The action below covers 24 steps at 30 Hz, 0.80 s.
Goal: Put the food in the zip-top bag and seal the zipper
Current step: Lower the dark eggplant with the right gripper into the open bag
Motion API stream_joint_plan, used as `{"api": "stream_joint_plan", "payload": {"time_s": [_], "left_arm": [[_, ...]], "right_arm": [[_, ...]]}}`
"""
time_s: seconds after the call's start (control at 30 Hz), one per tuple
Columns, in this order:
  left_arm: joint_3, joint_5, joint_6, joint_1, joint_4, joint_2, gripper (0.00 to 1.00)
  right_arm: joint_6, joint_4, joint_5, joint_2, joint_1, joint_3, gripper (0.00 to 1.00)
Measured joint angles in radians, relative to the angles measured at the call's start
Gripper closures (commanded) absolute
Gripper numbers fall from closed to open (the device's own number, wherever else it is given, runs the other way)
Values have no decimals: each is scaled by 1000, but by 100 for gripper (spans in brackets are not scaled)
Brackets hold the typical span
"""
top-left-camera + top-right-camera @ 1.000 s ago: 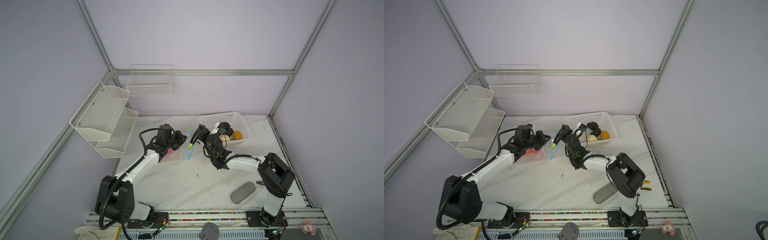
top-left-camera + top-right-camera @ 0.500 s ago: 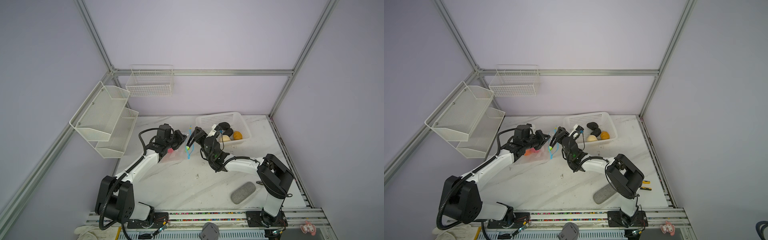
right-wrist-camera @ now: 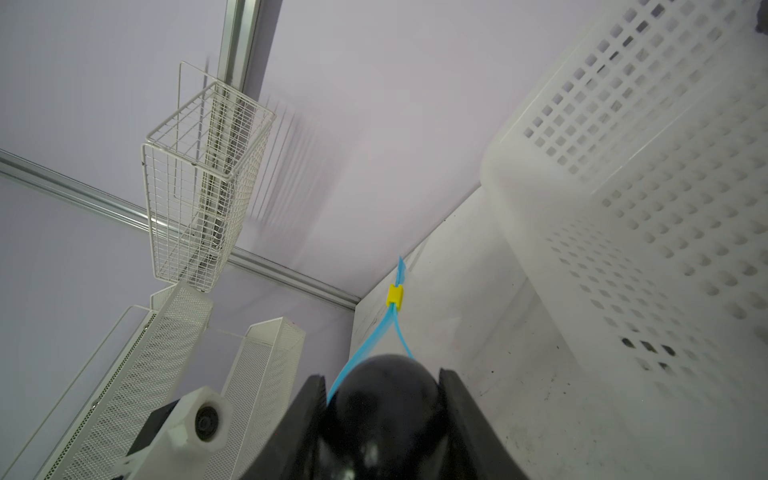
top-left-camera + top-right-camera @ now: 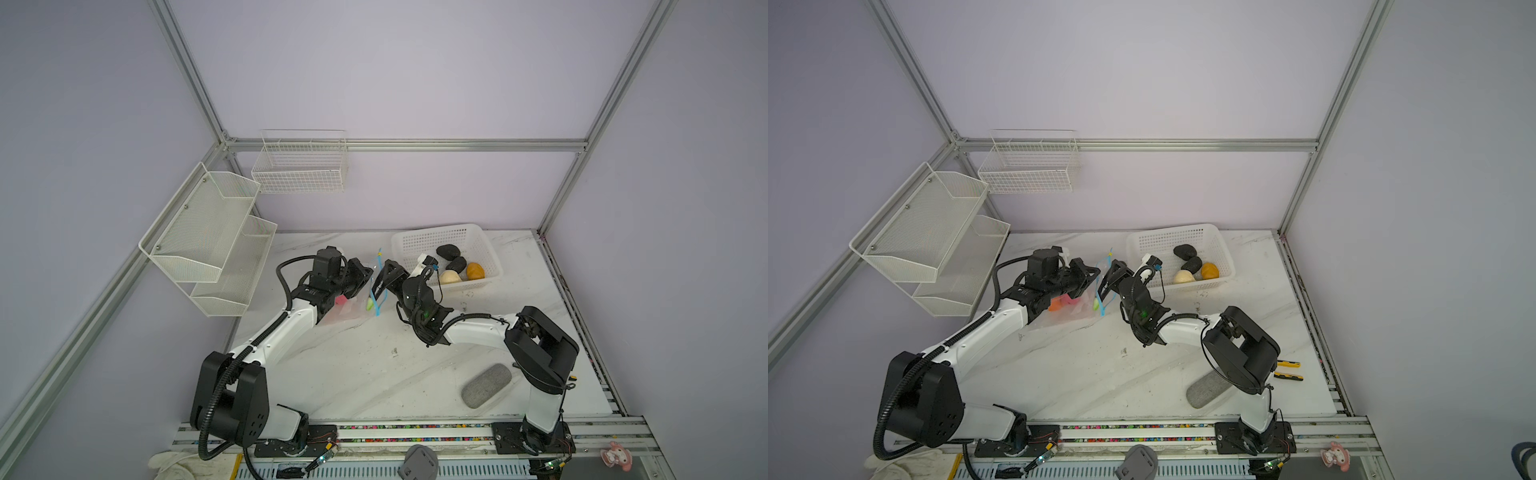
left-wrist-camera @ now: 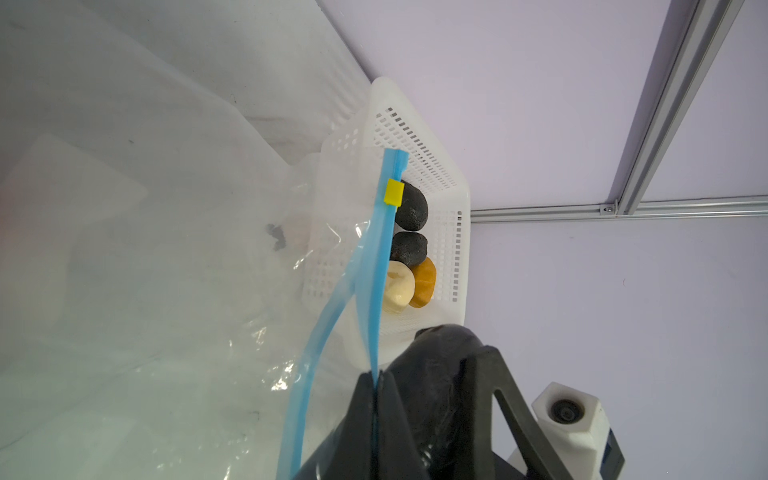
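Two grips on: my left gripper (image 5: 376, 384) is pinched tight on the thin light blue zipper strip (image 5: 377, 270) of the large clear plastic zip-top bag (image 5: 166, 270), which rests on the white marble table (image 4: 374, 374) between my arms. My right gripper (image 3: 384, 390) clamps a long dark toy eggplant (image 3: 384, 415) at the bag's mouth. The white perforated plastic basket (image 4: 432, 239) holds two black toy pieces (image 4: 448, 251), a cream piece (image 4: 450, 277) and a yellow-brown piece (image 4: 475, 271).

Bagged food (image 4: 1068, 302) half hidden behind left arm (image 4: 984, 332) (kinds unreadable).
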Motion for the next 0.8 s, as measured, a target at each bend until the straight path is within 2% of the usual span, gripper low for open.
{"api": "stream_joint_plan", "payload": {"time_s": [0.37, 0.8], "left_arm": [[0, 6, 0, 0, 5, 0, 100], [0, 11, 0, 2, 5, 0, 100]], "right_arm": [[13, -13, -19, 17, 16, 13, 63], [23, -37, -23, 17, 32, 13, 52]]}}
